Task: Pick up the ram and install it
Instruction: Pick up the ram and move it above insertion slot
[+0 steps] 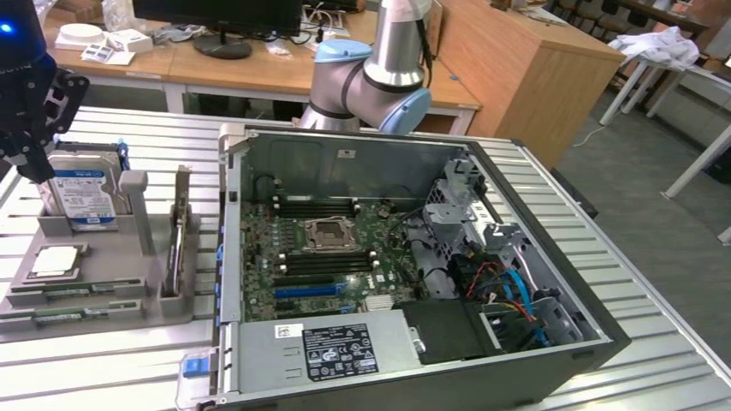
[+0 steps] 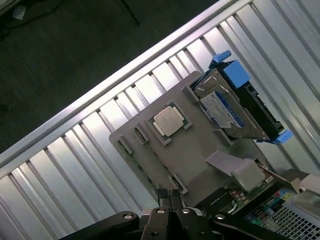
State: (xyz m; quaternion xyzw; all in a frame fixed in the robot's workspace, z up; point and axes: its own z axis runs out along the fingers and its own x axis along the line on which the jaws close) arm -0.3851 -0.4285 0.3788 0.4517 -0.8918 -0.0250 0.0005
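Two ram sticks (image 1: 71,293), long, thin and green, lie in grooves along the near edge of a grey parts tray (image 1: 115,295) at the exterior view's left. My black gripper (image 1: 34,150) hangs high above the tray's ram end, not over the upright hard drive (image 1: 82,190). In the wrist view the gripper (image 2: 170,196) points down at the tray (image 2: 200,150), its fingertips (image 2: 163,197) pressed together with nothing between them. The open computer case (image 1: 389,257) shows its motherboard with black empty memory slots (image 1: 325,206) on both sides of the processor socket (image 1: 331,231).
The tray also holds a loose processor (image 1: 57,259) and an upright card (image 1: 180,244). The case's wall (image 1: 228,257) rises between tray and motherboard. A blue expansion slot (image 1: 308,291), cables (image 1: 508,291) and a power supply (image 1: 331,351) sit inside. The table is ribbed metal (image 1: 115,377).
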